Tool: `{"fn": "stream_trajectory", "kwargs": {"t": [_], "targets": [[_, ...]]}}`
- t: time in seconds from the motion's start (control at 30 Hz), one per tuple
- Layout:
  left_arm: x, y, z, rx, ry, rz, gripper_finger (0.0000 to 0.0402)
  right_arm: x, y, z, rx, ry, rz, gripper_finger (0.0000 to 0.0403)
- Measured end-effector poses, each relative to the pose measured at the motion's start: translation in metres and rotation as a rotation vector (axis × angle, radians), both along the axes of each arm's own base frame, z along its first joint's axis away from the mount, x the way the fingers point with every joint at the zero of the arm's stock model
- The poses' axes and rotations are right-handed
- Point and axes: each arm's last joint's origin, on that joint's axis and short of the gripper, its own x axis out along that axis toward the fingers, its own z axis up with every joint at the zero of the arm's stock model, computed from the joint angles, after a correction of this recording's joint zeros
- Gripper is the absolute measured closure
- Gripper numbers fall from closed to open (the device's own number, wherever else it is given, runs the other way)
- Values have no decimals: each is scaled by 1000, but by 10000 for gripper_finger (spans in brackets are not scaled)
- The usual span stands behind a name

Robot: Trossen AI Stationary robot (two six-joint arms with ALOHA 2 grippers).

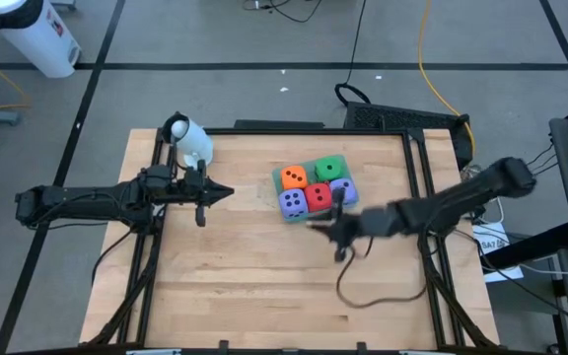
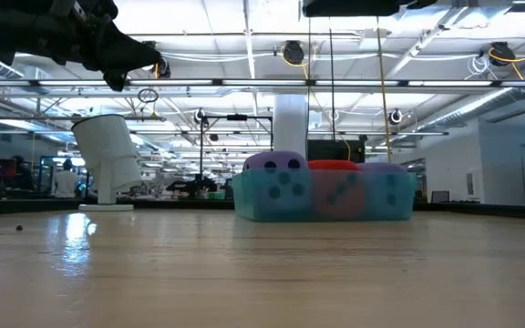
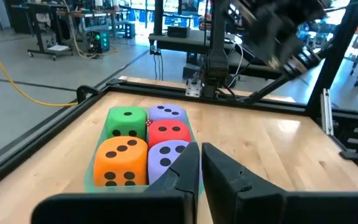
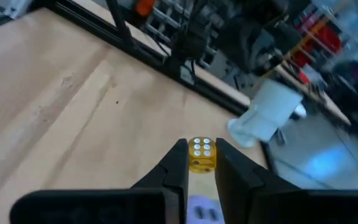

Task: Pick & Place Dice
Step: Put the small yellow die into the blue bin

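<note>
Five foam dice sit packed in a shallow teal tray (image 2: 244,205) at mid-table: orange (image 1: 294,177), green (image 1: 331,168), red (image 1: 319,198) and two purple (image 1: 291,203) (image 1: 343,188). In the left wrist view they show as orange (image 3: 123,158), green (image 3: 127,121), red (image 3: 169,134) and purple (image 3: 166,155). My left gripper (image 1: 227,194) (image 3: 201,155) hovers shut, left of the tray. My right gripper (image 1: 316,222) (image 4: 201,152) hangs above the table at the tray's near right corner, shut on a small yellow die with white pips. A purple die (image 4: 201,210) shows through the gap between its fingers. My right gripper pinches the small yellow die (image 4: 201,149) between its two fingertips, one finger (image 4: 180,163) on each side face. The fingers point toward the table's left, slanting down. The die is lifted clear of the table, with a white-pipped face toward the wrist camera.
A white cup-like object (image 1: 190,138) (image 2: 108,159) stands at the table's far left corner. A dark cable (image 1: 373,296) loops over the near right of the table. A tiny red die (image 3: 148,122) sits between the green and red cubes. Bare wood lies near and left of the tray.
</note>
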Motion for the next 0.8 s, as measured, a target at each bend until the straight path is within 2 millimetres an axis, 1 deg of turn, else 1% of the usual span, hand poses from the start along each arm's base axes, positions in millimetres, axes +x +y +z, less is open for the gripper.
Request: {"fn": "stream_trajectory", "kwargs": {"t": [0.07,0.13,0.23,0.37,0.53,0.6,0.67,0.8], "targets": [[0,0,0,-16,-2,2,373,-8,-21,14,-28,-15,55,359],[0,0,0,-28,-1,3,373,-14,-40,23,-71,-21,119,359],[0,0,0,-37,-3,3,373,-20,-68,28,-141,-2,161,358],[0,0,1,-3,-7,5,373,-24,-100,30,-217,3,109,358],[0,0,1,3,-9,8,382,-24,-130,23,-331,66,73,358],[0,0,2,6,-24,9,391,-24,-141,16,-361,84,47,358],[0,0,3,6,-31,12,397,-23,-150,10,-377,61,32,358],[0,1,2,-5,-22,26,392,-24,-167,-13,-370,23,31,358]]}}
